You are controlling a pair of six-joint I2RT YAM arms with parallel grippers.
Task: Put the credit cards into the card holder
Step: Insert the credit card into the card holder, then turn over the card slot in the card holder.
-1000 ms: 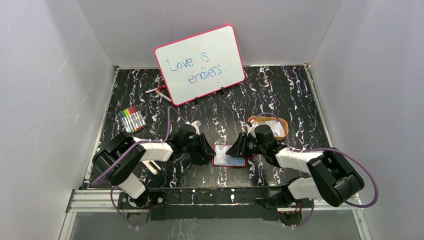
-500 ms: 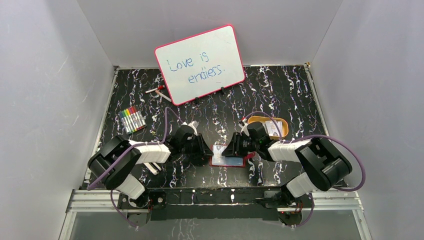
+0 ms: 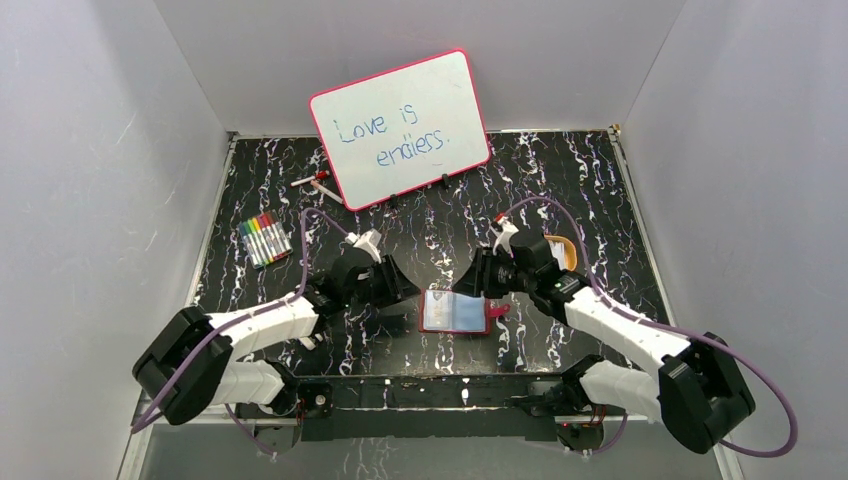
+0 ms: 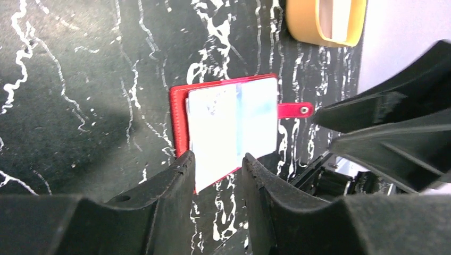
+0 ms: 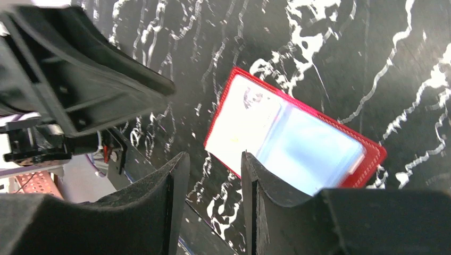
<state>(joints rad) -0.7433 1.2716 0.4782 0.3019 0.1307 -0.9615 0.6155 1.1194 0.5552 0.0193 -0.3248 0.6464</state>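
1. Pulled up and back from the card holder point(image 3: 455, 312) on both sides since a second ago. Left lying open and flat, touched by neither.
2. At the left gripper point(image 4: 218, 161): parted by a narrow gap, nothing held. Just ahead of and below its fingertips lies the card holder, long axis running away from the tips toward the other arm.
3. In the card holder: whitish in the pocket nearer the left gripper, probably a credit card point(image 4: 213, 133) already seated. Pale blue and seemingly vacant in the pocket nearer the right, with the snap tab point(image 4: 295, 110) pointing that way.
4. At the right gripper point(image 5: 214, 158): likewise slightly parted and empty, tips aimed down toward the card holder.
5. Close behind the right gripper's wrist: the yellow-orange oval tray point(image 4: 300, 24), with something pale standing in it, likely another credit card point(image 4: 336, 13). Well beyond the card holder from the left gripper, so judged a job for the right arm: turn back, pick, return to the blue pocket.
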